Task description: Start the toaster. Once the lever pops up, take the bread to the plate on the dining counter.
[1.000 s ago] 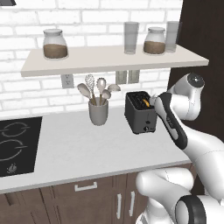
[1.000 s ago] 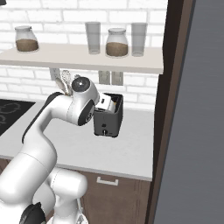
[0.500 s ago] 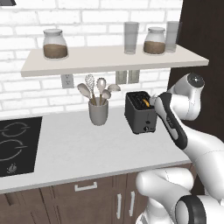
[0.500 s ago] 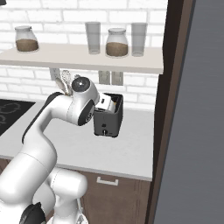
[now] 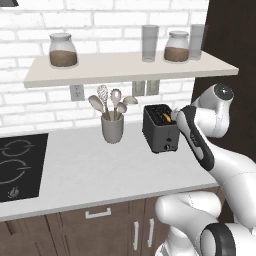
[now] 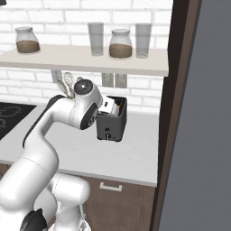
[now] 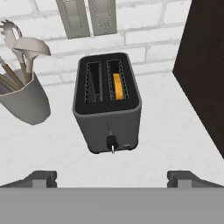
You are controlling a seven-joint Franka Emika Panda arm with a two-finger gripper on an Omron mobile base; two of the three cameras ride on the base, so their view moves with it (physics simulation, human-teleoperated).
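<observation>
1. Pincer: spread fully wide, nothing between the fingertips, hung above and in front of the toaster.
2. Toaster: straight ahead of the pincer and below it, on the white worktop, front face and small lever knob turned toward the fingertips.
3. Bread: sunk in the slot on the pincer's right, orange-yellow top edge just visible below the rim; other slot empty.
4. Utensil cup: off to the pincer's left, well clear of the toaster.
5. Judged light, stiff and somewhat brittle once toasted; likely to crumble under a hard squeeze.
6. Best taken by the top edge, on the two broad flat faces, with narrow jaws reaching straight down into the slot.
7. Judged unreachable for now, seated too low; lever pop-up needed first, the knob already pressed down low on the front.
</observation>
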